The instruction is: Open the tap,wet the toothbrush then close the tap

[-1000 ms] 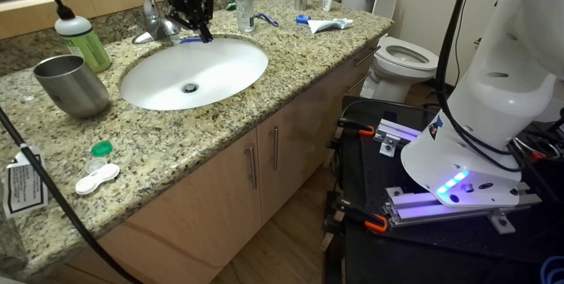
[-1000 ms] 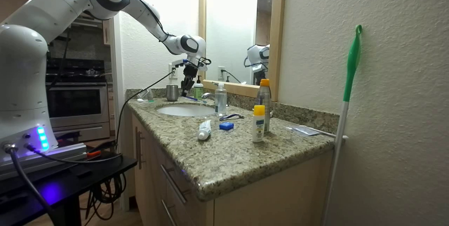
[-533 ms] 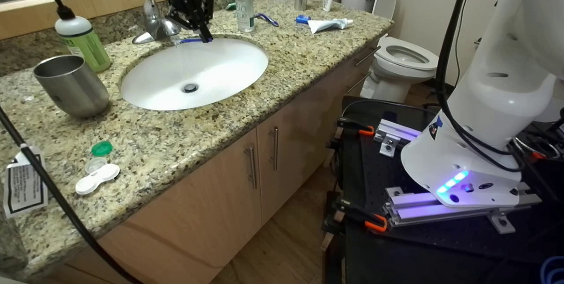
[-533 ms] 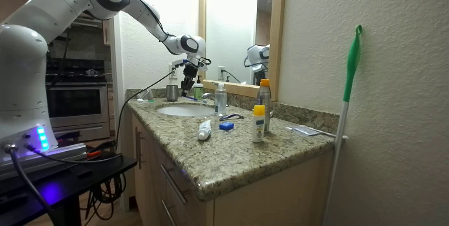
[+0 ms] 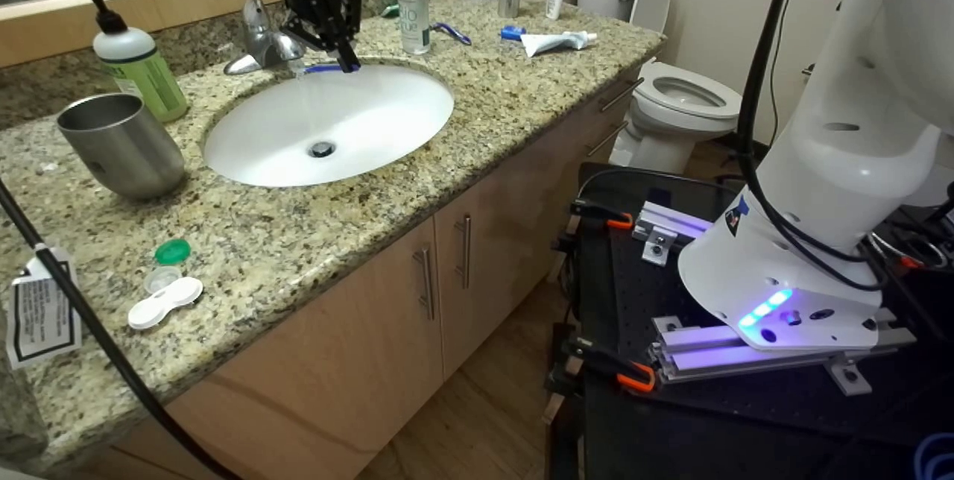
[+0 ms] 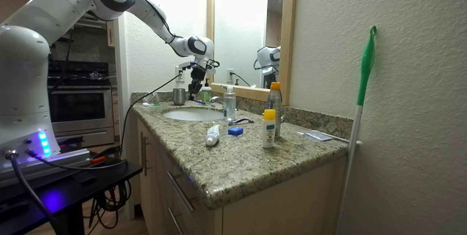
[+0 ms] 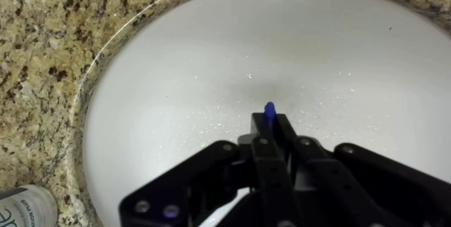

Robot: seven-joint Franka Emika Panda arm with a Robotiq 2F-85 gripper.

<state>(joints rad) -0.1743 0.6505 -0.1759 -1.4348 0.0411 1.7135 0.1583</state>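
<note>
While fingers (image 7: pixel 259 124) pressed almost together grip the toothbrush (image 5: pixel 328 68), it juts from their tips toward the tap (image 5: pixel 267 40).

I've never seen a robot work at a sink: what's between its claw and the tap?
The toothbrush. In both exterior views it sticks out of the claw, its far end close to the tap.

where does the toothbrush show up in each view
In an exterior view, the toothbrush is upper left, held by the gripper.
In an exterior view, the toothbrush is left of centre, between metal cup and tap.
In the wrist view, only a blue tip of the toothbrush shows, right of centre.
Shared landmark: the clear bottle, bottom left in the wrist view.
</note>
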